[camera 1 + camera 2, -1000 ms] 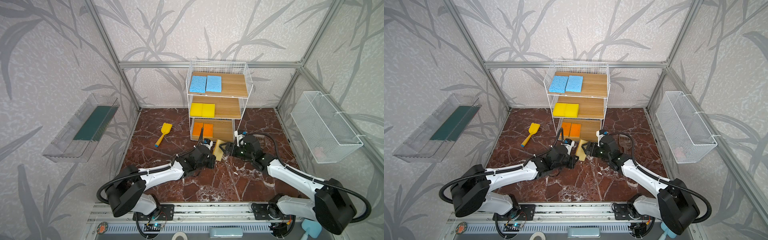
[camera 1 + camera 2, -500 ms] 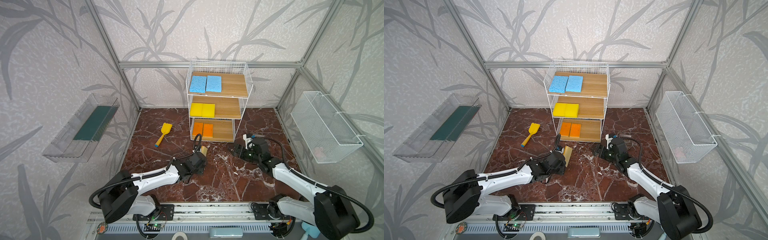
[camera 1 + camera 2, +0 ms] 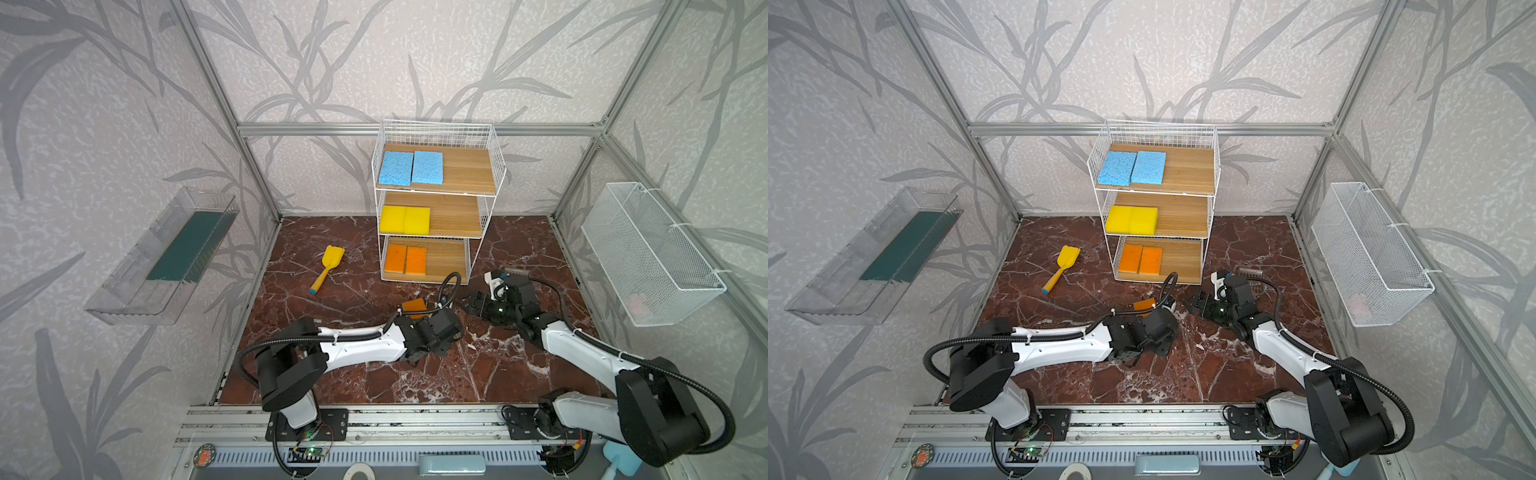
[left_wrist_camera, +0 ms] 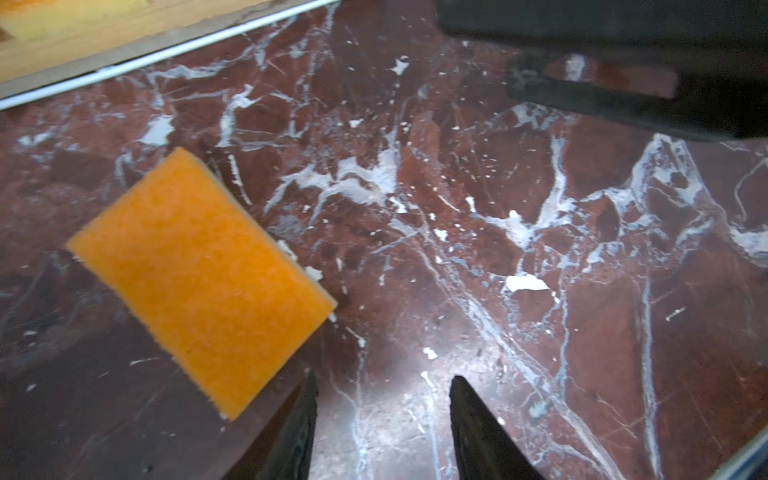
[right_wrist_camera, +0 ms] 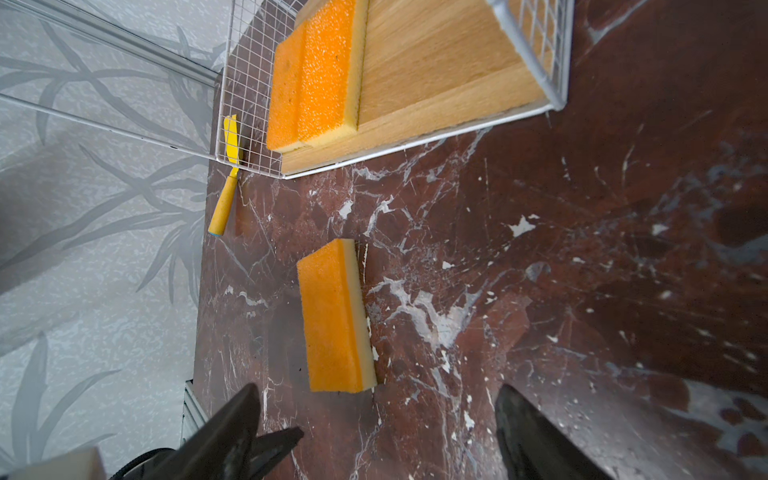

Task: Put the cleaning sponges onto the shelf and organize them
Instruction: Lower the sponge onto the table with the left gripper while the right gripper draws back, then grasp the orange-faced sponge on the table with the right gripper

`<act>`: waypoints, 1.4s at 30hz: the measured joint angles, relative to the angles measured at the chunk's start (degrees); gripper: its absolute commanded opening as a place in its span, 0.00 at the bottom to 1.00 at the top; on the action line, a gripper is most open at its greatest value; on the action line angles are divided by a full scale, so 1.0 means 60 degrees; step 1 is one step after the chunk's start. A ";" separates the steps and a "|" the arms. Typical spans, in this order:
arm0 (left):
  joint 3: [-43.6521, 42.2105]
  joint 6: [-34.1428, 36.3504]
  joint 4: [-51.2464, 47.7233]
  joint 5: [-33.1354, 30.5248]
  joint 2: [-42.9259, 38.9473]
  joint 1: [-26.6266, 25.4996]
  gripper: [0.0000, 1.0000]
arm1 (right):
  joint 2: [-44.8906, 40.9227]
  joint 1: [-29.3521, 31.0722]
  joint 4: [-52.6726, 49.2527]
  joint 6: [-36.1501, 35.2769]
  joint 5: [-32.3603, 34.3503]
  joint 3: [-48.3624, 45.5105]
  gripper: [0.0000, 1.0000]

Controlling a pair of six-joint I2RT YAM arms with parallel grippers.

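The orange sponge lies flat on the desk before the shelf; left tool parted, right tool wide, both empty. Grip across its width, keeping it level.

Leaf-patterned grey walls enclose a seemingly marble, dark-red floor.

Sponge looks rough foam, floor glossy marble, shelf boards matt wood.
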 measured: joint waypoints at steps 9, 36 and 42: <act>-0.0149 -0.0299 -0.0055 -0.0215 -0.0284 0.0091 0.71 | 0.0109 0.0080 -0.0958 -0.1064 -0.0091 0.0204 0.84; -0.5289 -0.1508 0.0342 -0.0076 -0.5340 0.3016 0.77 | 0.3909 0.2524 -0.0463 -0.1388 -0.0907 0.1909 0.35; -0.5308 -0.1526 0.0484 0.0015 -0.5322 0.3111 0.77 | 0.4302 0.2645 -0.0346 -0.1319 -0.1002 0.1985 0.30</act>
